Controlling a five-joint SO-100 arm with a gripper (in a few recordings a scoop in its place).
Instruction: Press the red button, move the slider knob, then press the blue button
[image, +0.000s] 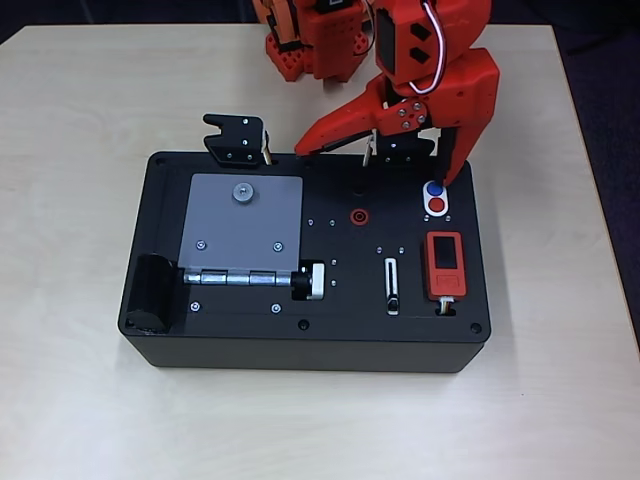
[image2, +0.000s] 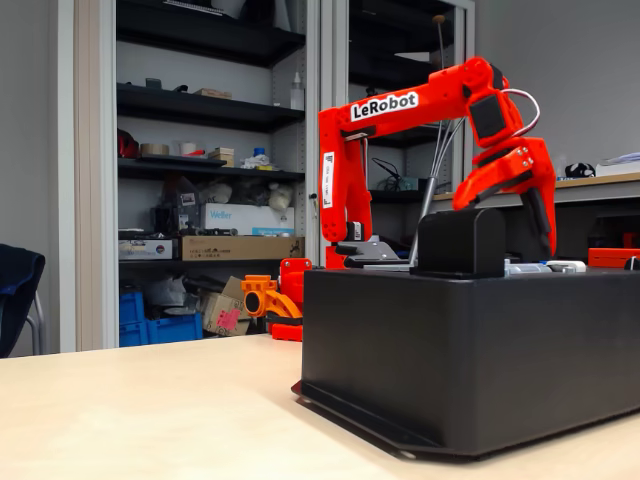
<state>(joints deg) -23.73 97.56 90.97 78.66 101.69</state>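
Observation:
In the overhead view the red button (image: 437, 206) and the blue button (image: 434, 188) share a white oval plate at the black box's (image: 250, 345) back right, blue farther back. The slider knob (image: 393, 301) is a tiny dark nub near the front end of its white-rimmed slot. My orange-red gripper (image: 375, 163) hangs over the box's back edge, open wide. One finger points left. The other finger's tip (image: 452, 172) sits just behind and right of the blue button, and whether it touches the box I cannot tell. In the fixed view the arm (image2: 400, 110) arches over the box (image2: 470, 340).
On the box lid are a grey hinged door (image: 245, 225), a silver-and-black cylindrical knob (image: 310, 282), a red-ringed socket (image: 359, 215), an orange-red device with a black screen (image: 444, 262) and a black bracket (image: 237, 140) at the back edge. Bare table surrounds the box.

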